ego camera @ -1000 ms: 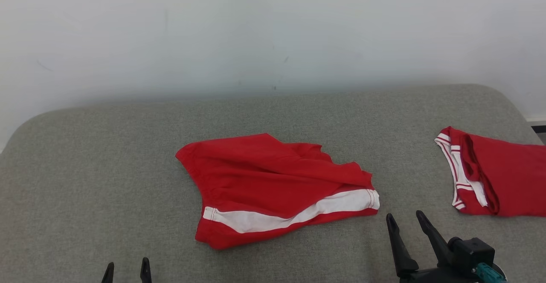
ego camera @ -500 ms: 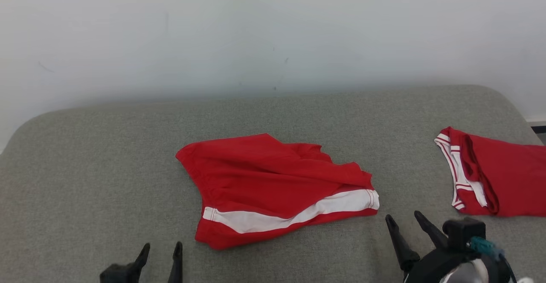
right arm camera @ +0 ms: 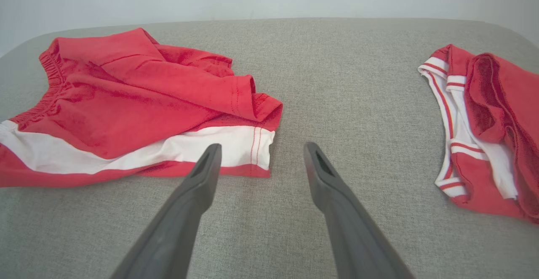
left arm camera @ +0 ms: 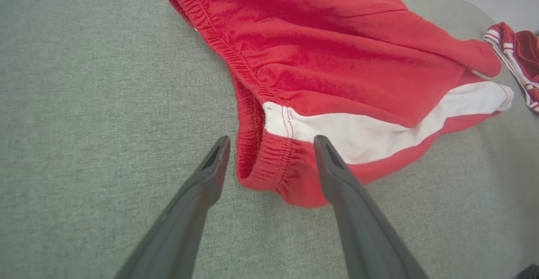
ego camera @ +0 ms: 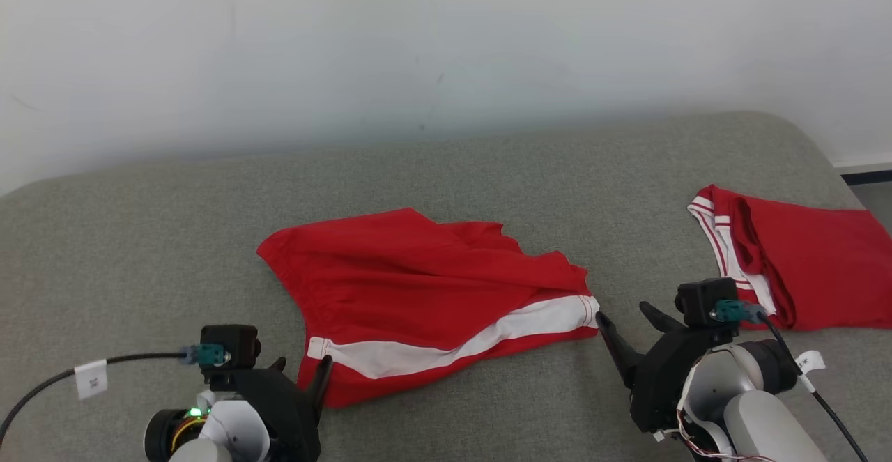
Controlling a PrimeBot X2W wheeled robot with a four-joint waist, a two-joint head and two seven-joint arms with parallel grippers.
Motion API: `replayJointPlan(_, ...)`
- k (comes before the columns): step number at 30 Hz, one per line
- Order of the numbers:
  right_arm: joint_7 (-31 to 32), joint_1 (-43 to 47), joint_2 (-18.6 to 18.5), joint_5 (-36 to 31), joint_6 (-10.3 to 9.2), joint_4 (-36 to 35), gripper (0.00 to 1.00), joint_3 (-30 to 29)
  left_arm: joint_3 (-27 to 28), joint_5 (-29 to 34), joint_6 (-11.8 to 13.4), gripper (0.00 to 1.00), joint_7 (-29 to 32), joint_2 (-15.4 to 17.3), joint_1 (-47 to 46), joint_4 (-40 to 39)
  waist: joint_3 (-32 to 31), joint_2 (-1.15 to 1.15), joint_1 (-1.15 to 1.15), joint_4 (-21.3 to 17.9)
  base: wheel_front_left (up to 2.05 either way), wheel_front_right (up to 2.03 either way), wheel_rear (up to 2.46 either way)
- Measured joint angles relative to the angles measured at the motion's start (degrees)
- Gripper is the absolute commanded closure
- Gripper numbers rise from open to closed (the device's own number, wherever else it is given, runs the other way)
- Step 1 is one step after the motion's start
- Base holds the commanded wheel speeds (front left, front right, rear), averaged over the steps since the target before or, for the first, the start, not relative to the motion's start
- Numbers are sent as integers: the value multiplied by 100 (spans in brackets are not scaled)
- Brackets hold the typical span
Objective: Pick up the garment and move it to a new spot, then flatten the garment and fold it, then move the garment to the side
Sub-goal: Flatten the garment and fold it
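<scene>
Head view, with both wrist views. You are looking at a pair of red shorts (ego camera: 425, 288) lying crumpled near the middle of a grey upholstered cushion (ego camera: 139, 239), with a pale wall (ego camera: 418, 44) behind it. A white stripe (ego camera: 418, 359) runs along the near edge of the shorts, and the upper layer is folded over itself in loose creases.

Left gripper (ego camera: 301, 371): jaws spread wide, holding nothing. You find it at the near-left corner of the shorts. In the left wrist view the same gripper (left arm camera: 271, 140) frames the gathered elastic waistband (left arm camera: 248, 94) between its two fingers. Whether either finger touches the cloth cannot be told.

Right gripper (ego camera: 621, 312): jaws likewise spread wide and empty. It sits just beside the right end of the shorts. In the right wrist view its left finger (right arm camera: 202, 174) overlaps the stitched end of the white stripe, and the other finger lies over bare cushion.

A second red garment (ego camera: 801, 267), trimmed in white and red bands, rests at the cushion's far right, well apart from the shorts.
</scene>
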Motion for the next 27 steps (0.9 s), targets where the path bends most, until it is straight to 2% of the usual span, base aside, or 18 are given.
replayJointPlan(13, -240, -510, -137, 252, 1, 474, 0, 598, -1, -296, 88, 0, 1163, 102, -743, 405, 329, 0, 0, -213, 0, 0, 0)
replayJointPlan(14, -265, -539, -160, 256, 1, 503, 0, 615, 11, -335, 88, 3, 1199, 103, -761, 393, 349, 0, 0, -221, 0, 0, 0)
replayJointPlan(15, -275, -560, -183, 258, 1, 535, 0, 636, 12, -355, 87, 12, 1204, 103, -763, 375, 364, 0, 0, -229, 0, 0, 0)
replayJointPlan(16, -297, -571, -193, 275, 1, 561, 0, 661, 12, -378, 86, 28, 1241, 104, -763, 363, 378, 0, 0, -236, 0, 0, 0)
replayJointPlan(18, -313, -597, -205, 300, 1, 619, 0, 697, 12, -414, 86, 36, 1267, 116, -763, 334, 401, 0, 0, -245, 0, 0, 0)
replayJointPlan(19, -321, -643, -225, 341, 1, 676, 0, 723, 15, -477, 86, 45, 1302, 127, -763, 324, 421, 0, 1, -246, 0, 0, 0)
replayJointPlan(21, -311, -688, -234, 376, 1, 734, 0, 791, 14, -503, 87, 54, 1343, 125, -763, 313, 432, 0, 0, -237, 0, 0, 0)
replayJointPlan(23, -264, -750, -244, 408, 1, 805, 0, 873, 7, -524, 87, 67, 1380, 129, -763, 277, 447, 0, 0, -221, 0, 0, 0)
replayJointPlan(24, -237, -787, -249, 432, 1, 844, 0, 914, 1, -545, 87, 86, 1400, 127, -763, 255, 456, 0, 0, -211, 0, 0, 0)
replayJointPlan(25, -197, -831, -261, 465, 1, 895, 0, 948, -5, -557, 87, 100, 1412, 127, -763, 233, 466, 0, 0, -200, 0, 0, 0)
replayJointPlan(27, -135, -873, -278, 487, 1, 951, 0, 990, -11, -561, 86, 100, 1428, 129, -763, 204, 478, 0, 0, -187, 0, 0, 0)
